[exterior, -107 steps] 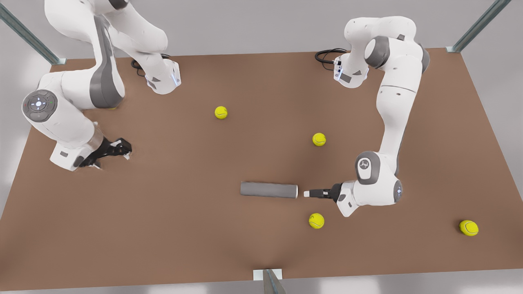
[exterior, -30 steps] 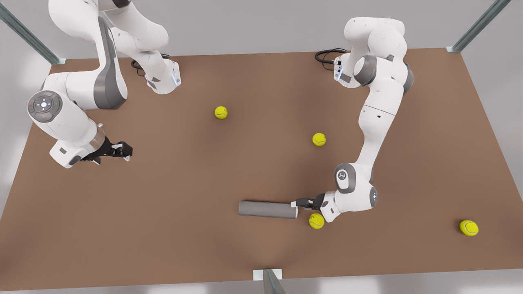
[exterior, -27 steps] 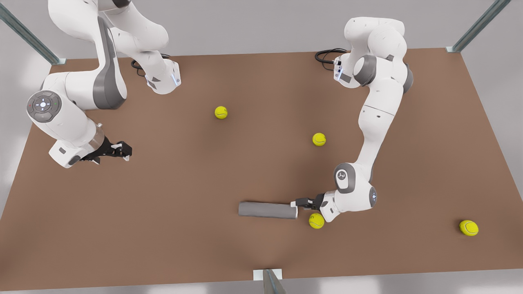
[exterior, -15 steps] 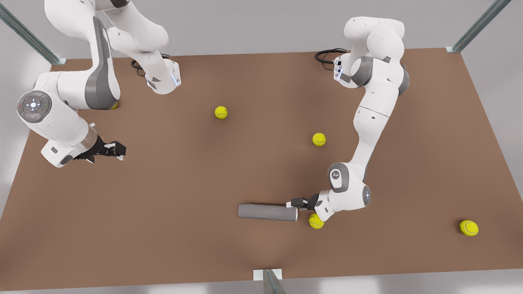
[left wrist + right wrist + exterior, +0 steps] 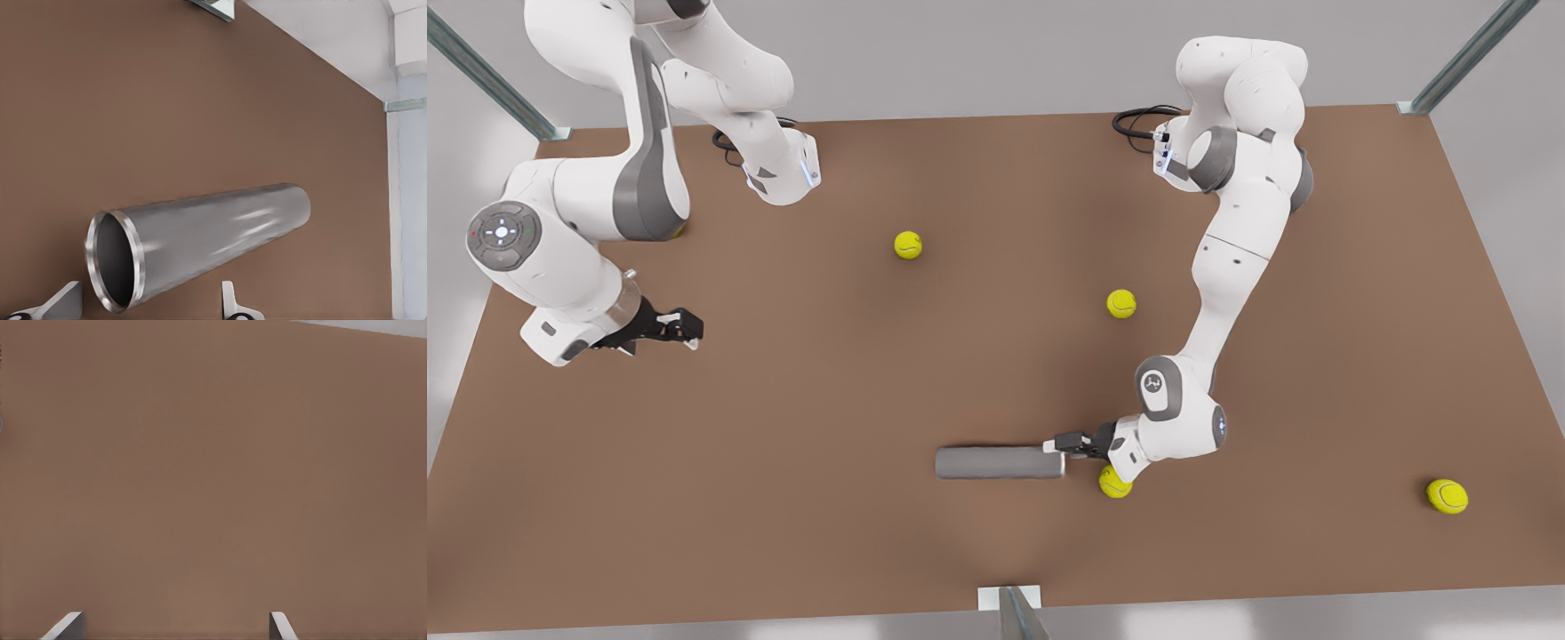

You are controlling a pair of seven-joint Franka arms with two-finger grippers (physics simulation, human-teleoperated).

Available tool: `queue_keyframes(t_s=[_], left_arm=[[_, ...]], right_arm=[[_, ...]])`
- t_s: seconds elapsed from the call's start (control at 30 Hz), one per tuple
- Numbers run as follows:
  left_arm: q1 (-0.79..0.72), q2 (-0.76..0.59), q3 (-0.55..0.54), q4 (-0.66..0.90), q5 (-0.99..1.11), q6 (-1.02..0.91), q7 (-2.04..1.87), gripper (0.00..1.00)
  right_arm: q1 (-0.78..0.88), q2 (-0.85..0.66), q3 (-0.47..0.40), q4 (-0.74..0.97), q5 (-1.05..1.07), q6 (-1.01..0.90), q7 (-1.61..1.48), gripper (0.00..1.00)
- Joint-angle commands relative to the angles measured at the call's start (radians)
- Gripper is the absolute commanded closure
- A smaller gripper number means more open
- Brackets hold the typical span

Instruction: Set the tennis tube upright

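The tennis tube [image 5: 999, 463] lies flat on its side on the brown table [image 5: 800, 498], toward the near edge, its length running across the front view. Its open, pale-rimmed mouth faces the front view's right.

The left hand [image 5: 1060, 442] sits low at that open end. Its fingers [image 5: 230, 301] are spread apart, one on each side of the rim, not pinching the tube [image 5: 200, 240]. A tennis ball [image 5: 1113, 482] rests just beside that arm's wrist, close to the tube's mouth.

The right hand [image 5: 685, 327] hovers over bare table at the front view's left, well apart from the tube, waiting. Its fingers [image 5: 280, 625] are spread too, with nothing between them.

Three more balls lie scattered: one [image 5: 908, 244] toward the far middle, one [image 5: 1121, 303] further right, one [image 5: 1447, 496] near the table's right edge.
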Motion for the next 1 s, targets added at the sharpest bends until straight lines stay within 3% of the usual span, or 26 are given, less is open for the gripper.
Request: queue_keyframes(t_s=[0.0,0.97], left_arm=[[0.001,0.001,-0.003,0.005,-0.020,-0.002,0.003,0.01],[-0.041,0.069,-0.039,0.048,-0.141,0.087,0.063,0.01]], right_arm=[[-0.002,0.000,0.000,0.000,0.000,0.000,0.000,0.00],[0.009,0.015,0.000,0.005,0.000,0.020,0.011,0.00]])
